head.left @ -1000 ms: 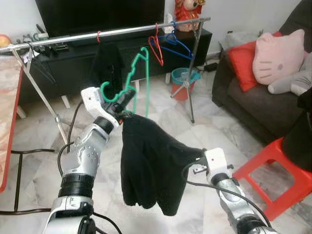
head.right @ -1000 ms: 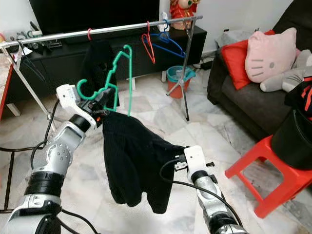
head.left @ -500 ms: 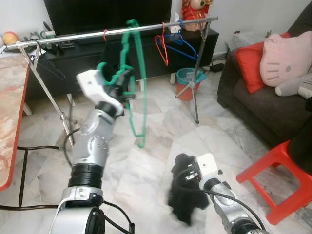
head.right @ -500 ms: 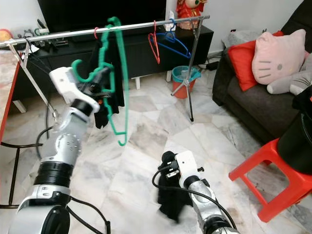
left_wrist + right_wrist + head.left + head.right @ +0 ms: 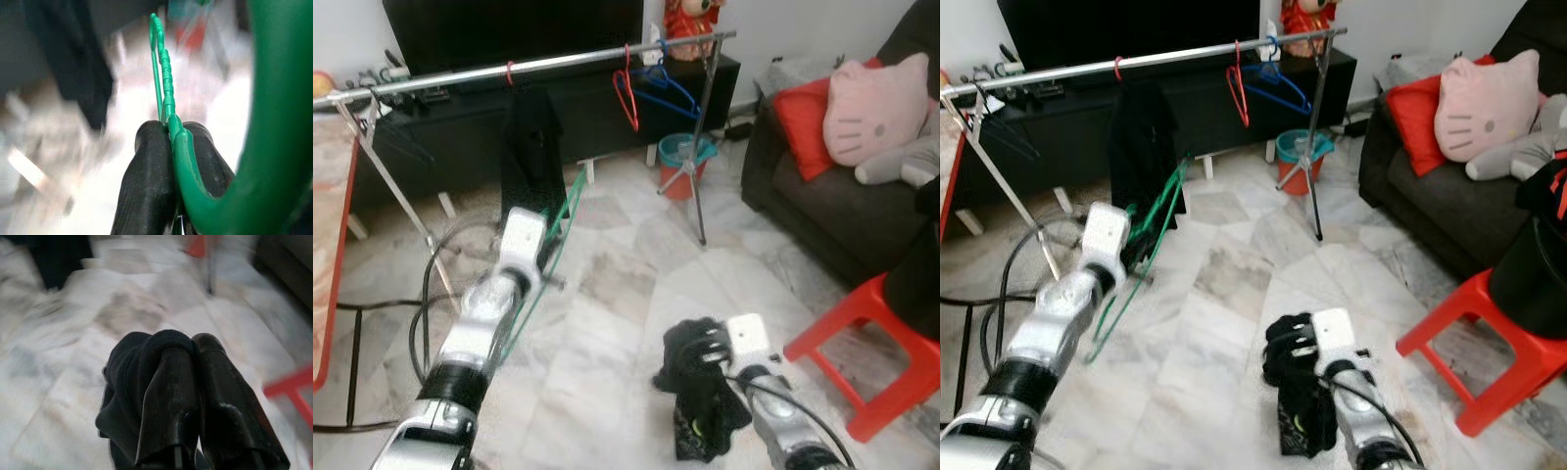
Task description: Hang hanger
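My left gripper (image 5: pixel 1141 257) is shut on a green plastic hanger (image 5: pixel 1157 220) and holds it low, slanting down toward the floor, below the silver clothes rail (image 5: pixel 509 69). In the left wrist view the black fingers (image 5: pixel 146 166) pinch the green hanger (image 5: pixel 165 88) between them. My right gripper (image 5: pixel 697 351) is shut on a crumpled black garment (image 5: pixel 705 416) that dangles just over the floor. Its fingers (image 5: pixel 215 382) clamp the black cloth (image 5: pixel 129 382). Another black garment (image 5: pixel 530 137), a red hanger (image 5: pixel 626 93) and a blue hanger (image 5: pixel 668 86) hang on the rail.
A red plastic stool (image 5: pixel 886 362) stands at the right, with a dark sofa and a pink cushion (image 5: pixel 879 98) behind it. A teal bucket (image 5: pixel 685 152) sits by the rail's right leg (image 5: pixel 700 157). A red-edged table (image 5: pixel 337 245) and its black metal legs are on the left.
My left arm has dropped from near the rail, so the green hanger now slants low toward the floor. The right gripper still holds the black garment near the floor.
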You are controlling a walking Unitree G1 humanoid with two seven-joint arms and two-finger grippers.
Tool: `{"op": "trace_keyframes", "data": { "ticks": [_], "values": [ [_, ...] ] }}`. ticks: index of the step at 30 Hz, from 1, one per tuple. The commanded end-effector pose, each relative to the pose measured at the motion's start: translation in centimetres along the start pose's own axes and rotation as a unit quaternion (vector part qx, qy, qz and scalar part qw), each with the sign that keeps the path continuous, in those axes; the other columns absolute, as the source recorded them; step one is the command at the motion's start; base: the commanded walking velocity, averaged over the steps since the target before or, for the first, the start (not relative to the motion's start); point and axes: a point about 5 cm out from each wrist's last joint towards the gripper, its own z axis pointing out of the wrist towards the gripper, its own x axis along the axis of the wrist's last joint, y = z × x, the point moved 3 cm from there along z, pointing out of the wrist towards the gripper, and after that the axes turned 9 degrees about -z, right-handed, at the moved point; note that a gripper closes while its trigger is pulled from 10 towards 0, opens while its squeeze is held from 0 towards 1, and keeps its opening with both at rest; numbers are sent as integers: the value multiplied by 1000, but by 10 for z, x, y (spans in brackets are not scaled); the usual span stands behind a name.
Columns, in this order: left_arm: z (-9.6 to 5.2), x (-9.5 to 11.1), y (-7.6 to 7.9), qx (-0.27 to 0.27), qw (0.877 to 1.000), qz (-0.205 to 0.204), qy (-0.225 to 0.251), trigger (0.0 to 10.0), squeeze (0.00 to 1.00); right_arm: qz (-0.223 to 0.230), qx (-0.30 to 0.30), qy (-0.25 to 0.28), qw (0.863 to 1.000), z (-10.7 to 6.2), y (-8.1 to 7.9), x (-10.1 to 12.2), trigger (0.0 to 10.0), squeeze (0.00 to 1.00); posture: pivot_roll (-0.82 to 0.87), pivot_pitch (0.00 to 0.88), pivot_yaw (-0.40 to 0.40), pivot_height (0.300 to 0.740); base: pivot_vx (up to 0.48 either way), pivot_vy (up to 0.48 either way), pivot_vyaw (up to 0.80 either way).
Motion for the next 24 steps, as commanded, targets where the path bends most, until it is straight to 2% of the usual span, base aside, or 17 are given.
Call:
{"op": "trace_keyframes", "data": {
  "ticks": [1, 2, 3, 6, 7, 9, 10, 11, 13, 14, 16, 17, 20, 24],
  "values": [
    [-4, -18, 1, 0, 1000, 17, -26, 10000, 0, 25, -21, -5, 999, 0, 5, -2, 0, 0, 72, 0, 3, 740, 0, 0, 0],
    [-4, -18, 1, 0, 1000, 17, -26, 10000, 0, 25, -21, -5, 999, 0, 5, -2, 0, 0, 72, 0, 3, 740, 0, 0, 0],
    [-10, -38, -1, 4, 998, 31, -56, 10000, 0, 25, -23, -5, 999, -1, 5, -2, 0, 0, 68, 0, 5, 740, 0, 0, 0],
    [-28, -87, -7, 31, 992, 19, -122, 10000, 0, 25, -29, -1, 999, -1, 6, -2, 0, 0, 64, 0, 10, 740, 0, 0, 0],
    [-28, -87, -7, 31, 992, 19, -122, 10000, 0, 25, -29, -1, 999, -1, 6, -2, 0, 0, 64, 0, 10, 740, 0, 0, 0],
    [-40, -108, -7, 36, 988, 19, -150, 10000, 0, 36, -42, 7, 998, -1, 9, 1, 0, 0, 66, 0, 12, 740, 0, 0, 0],
    [-40, -108, -7, 36, 988, 19, -150, 10000, 0, 36, -42, 7, 998, -1, 9, 1, 0, 0, 66, 0, 12, 740, 0, 0, 0],
    [-49, -123, -8, 43, 983, 10, -176, 10000, 0, 44, -51, 12, 998, 0, 11, 4, 0, 0, 63, 0, 13, 740, 0, 0, 0],
    [-52, -129, -8, 46, 981, 8, -186, 10000, 0, 46, -53, 14, 997, 0, 12, 5, 0, 0, 63, 0, 13, 740, 0, 0, 0],
    [-62, -143, -11, 59, 976, -1, -211, 10000, 0, 45, -52, 17, 997, 1, 9, 7, 0, 0, 64, 0, 16, 740, 0, 0, 0],
    [-65, -147, -12, 63, 974, -3, -218, 10000, 0, 44, -52, 18, 997, 1, 9, 7, 0, 0, 65, 0, 16, 740, 0, 0, 0],
    [-71, -154, -14, 71, 970, -11, -231, 10000, 0, 46, -55, 23, 997, 1, 9, 9, 10000, 0, 66, 0, 16, 740, 0, 0, 0],
    [-84, -170, -18, 88, 961, -28, -260, 10000, 0, 44, -70, 27, 996, 2, 13, 13, 10000, 0, 65, 0, 19, 740, 0, 0, 0],
    [-91, -178, -19, 99, 955, -42, -275, 10000, 0, 47, -78, 34, 995, 3, 18, 17, 10000, 0, 74, 0, 16, 740, 0, 0, 0]
  ]
}}
